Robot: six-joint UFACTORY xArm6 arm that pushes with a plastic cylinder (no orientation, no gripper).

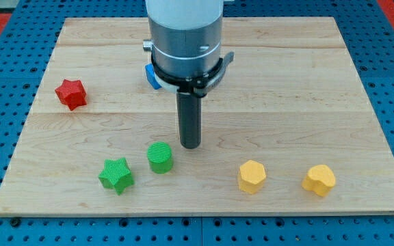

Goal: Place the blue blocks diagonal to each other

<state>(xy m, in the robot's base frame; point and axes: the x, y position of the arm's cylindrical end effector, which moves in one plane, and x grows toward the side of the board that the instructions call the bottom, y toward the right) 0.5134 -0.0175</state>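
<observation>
A blue block [152, 76] shows only as a sliver at the left edge of the arm's grey body, near the view's top centre; its shape is hidden, and I cannot tell if a second blue block lies behind the arm. My tip [191, 145] rests on the wooden board [306, 82], below the blue sliver and just up and right of the green cylinder [160, 157], apart from it.
A red star block [71, 93] sits at the view's left. A green star block [116, 175] lies left of the green cylinder. Two yellow blocks, one hexagonal [252, 176] and one heart-like [319, 180], sit at the lower right. Blue pegboard surrounds the board.
</observation>
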